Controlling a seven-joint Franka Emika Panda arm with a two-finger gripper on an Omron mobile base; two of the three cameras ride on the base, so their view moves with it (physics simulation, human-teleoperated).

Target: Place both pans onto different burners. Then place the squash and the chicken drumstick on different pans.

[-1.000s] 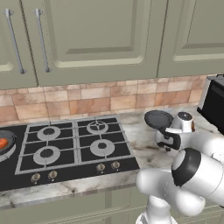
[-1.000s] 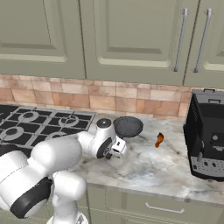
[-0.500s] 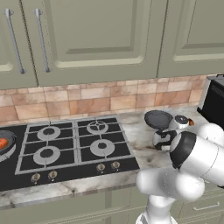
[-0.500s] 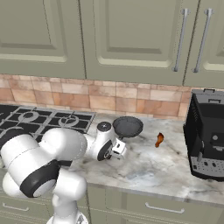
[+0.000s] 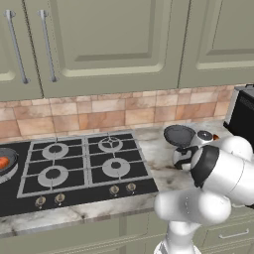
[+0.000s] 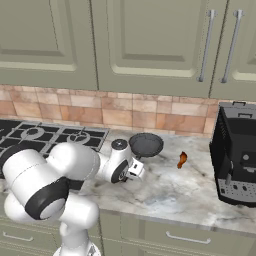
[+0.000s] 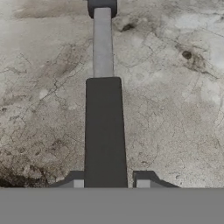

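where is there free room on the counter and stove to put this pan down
Four grated burners between the pan with the squash and the counter's marble stand bare. So does marble in front, between gripper and coffee machine. It is crowded by the wall: pan and chicken drumstick.

In the hand view, your claw [image 7: 107,183] showed merely two finger stubs at the bottom; whether they pressed the pan handle [image 7: 103,131] could not be told. The top edge cut off the pan bowl. In the left base view, your arm hid the handle of the pan [image 5: 179,135], and the left edge cropped a second pan [image 5: 6,163] holding something orange. The small item [image 6: 182,159] on the surface [image 6: 190,190] was too small to identify.
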